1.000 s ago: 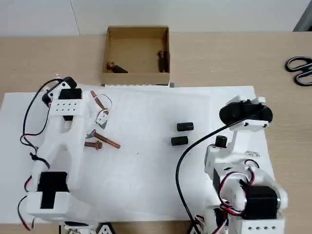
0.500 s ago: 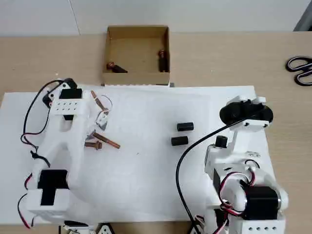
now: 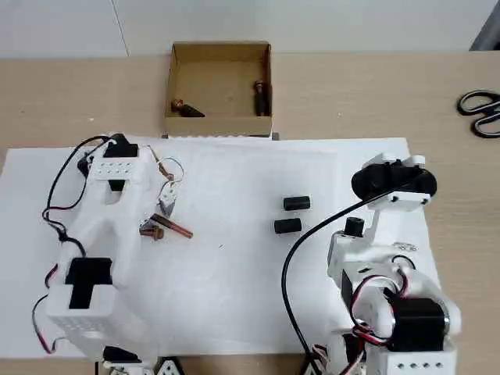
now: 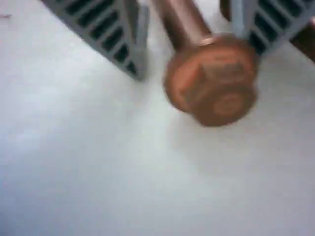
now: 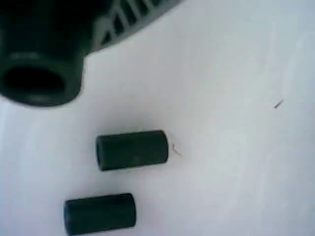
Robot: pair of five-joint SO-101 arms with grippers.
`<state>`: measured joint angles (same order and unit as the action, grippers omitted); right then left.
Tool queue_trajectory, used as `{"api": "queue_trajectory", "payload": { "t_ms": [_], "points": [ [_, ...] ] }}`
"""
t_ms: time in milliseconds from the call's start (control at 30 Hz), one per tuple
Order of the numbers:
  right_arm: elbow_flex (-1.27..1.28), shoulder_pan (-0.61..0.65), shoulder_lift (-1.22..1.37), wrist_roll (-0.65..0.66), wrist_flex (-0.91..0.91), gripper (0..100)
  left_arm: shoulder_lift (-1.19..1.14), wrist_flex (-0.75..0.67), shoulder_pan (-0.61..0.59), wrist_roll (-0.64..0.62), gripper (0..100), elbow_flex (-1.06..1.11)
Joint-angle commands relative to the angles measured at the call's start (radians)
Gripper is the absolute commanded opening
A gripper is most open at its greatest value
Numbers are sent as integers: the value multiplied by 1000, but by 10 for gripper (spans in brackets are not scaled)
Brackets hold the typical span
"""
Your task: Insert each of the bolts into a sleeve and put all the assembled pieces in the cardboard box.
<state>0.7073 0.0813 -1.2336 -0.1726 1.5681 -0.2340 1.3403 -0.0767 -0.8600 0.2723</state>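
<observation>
**The bolt could skid away**

My left gripper (image 4: 189,51) stands open astride the bolt (image 4: 211,81) on the white sheet (image 3: 234,297); an off-centre squeeze could kick it aside; my right gripper (image 5: 54,54) clasps a sleeve (image 5: 34,81); the cardboard box (image 3: 219,125) sits farther back.

Robotics lab or maker bench, most likely. Signs: small white plastic left arm (image 3: 101,234) and right arm (image 3: 375,258) with bare servo (image 3: 418,322) and loose black cable (image 3: 285,269) (hobby-grade build, nothing cased in). Light wood tabletop (image 3: 351,94) against plain pale wall (image 3: 312,23). White sheet (image 3: 234,297) under arms. Scissors (image 3: 480,112) at desk edge, open cardboard box (image 3: 221,125) beyond sheet.
</observation>
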Motion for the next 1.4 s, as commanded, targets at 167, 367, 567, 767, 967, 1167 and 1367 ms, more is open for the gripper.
{"api": "queue_trajectory", "payload": {
  "t_ms": [167,367,567,767,967,1167,1367],
  "points": [
    [-3,-8,-10,-38,-13,3,-28,-15,-3,-2,5,-4],
    [-3,-7,-10,-40,-13,3,-21,26,-3,2,5,-82],
    [-3,-4,-10,-40,-13,3,-21,152,-3,57,5,-283],
    [-6,-2,-10,-38,-18,3,-21,270,-3,114,5,-486],
    [-23,7,-10,-35,-15,3,-21,365,-3,184,5,-647],
    [-132,139,-10,-35,-18,3,-20,413,-5,272,5,-869],
    [-141,200,-12,-34,-13,3,35,413,-8,347,5,-1107]
  ]
}}
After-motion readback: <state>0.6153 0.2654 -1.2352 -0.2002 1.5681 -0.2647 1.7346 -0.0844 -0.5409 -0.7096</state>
